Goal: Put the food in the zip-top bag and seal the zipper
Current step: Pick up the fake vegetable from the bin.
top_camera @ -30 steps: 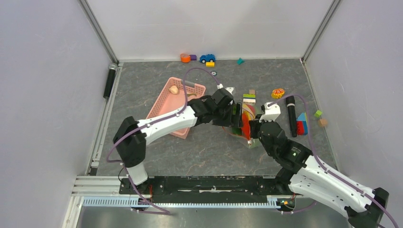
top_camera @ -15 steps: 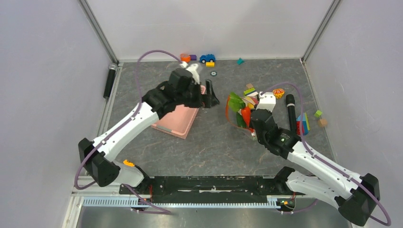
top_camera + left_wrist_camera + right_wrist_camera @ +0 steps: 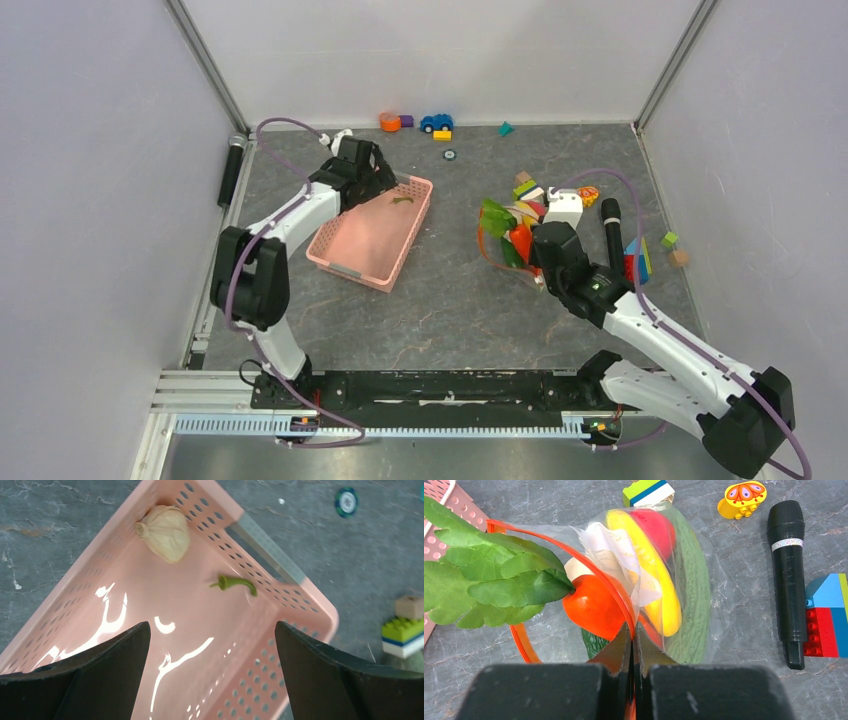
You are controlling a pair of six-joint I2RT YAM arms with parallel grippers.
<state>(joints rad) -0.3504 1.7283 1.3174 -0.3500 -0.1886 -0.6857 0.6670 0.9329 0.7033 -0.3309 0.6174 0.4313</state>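
The zip-top bag (image 3: 704,555) lies right of centre on the table, its mouth gaping. Its orange-red zipper strip (image 3: 519,645) curves open. Inside it are a yellow banana (image 3: 659,570), a red tomato (image 3: 655,525) and a green cucumber (image 3: 691,595). The orange carrot (image 3: 591,605) sits in the mouth with its green leaves (image 3: 489,580) sticking out. My right gripper (image 3: 633,630) is shut on the strip at the near side. My left gripper (image 3: 211,630) hangs open over the pink basket (image 3: 300,605), which holds a white garlic bulb (image 3: 165,532) and a small green piece (image 3: 235,583).
A black microphone (image 3: 786,580) and coloured blocks (image 3: 826,615) lie right of the bag. A yellow toy (image 3: 741,492) and a green-and-white block (image 3: 649,492) lie beyond it. Small toys (image 3: 415,122) line the back wall. A black cylinder (image 3: 231,170) rests at the left edge.
My left arm has swung away from the bag to the far corner of the basket, and its jaws have opened wide. The right gripper has kept its hold on the strip.
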